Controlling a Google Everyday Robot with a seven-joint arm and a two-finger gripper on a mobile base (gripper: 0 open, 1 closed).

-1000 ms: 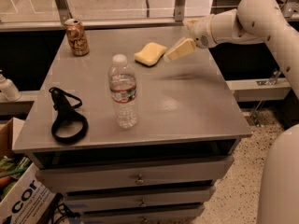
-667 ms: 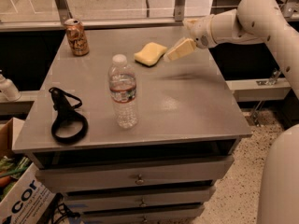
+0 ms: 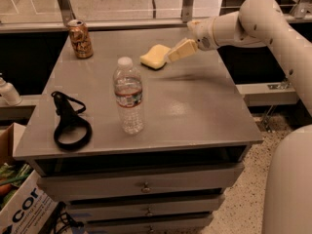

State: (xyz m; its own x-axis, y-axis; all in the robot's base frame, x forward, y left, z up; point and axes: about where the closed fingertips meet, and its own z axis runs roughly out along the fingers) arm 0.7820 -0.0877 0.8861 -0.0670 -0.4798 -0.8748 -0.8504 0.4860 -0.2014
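My gripper (image 3: 176, 53) reaches in from the right over the far part of the grey cabinet top (image 3: 195, 106). Its tip sits right beside a yellow sponge (image 3: 154, 56), at the sponge's right edge, and seems to touch it. A clear water bottle (image 3: 128, 96) with a white cap stands upright near the middle of the top. A brown soda can (image 3: 80, 38) stands at the far left corner. A black strap loop (image 3: 69, 120) lies flat at the front left.
Drawers (image 3: 141, 186) run down the cabinet's front. A cardboard box (image 3: 19, 208) sits on the floor at the lower left, and a white bottle (image 3: 8, 92) stands on a ledge to the left. A railing (image 3: 122, 21) runs behind the cabinet.
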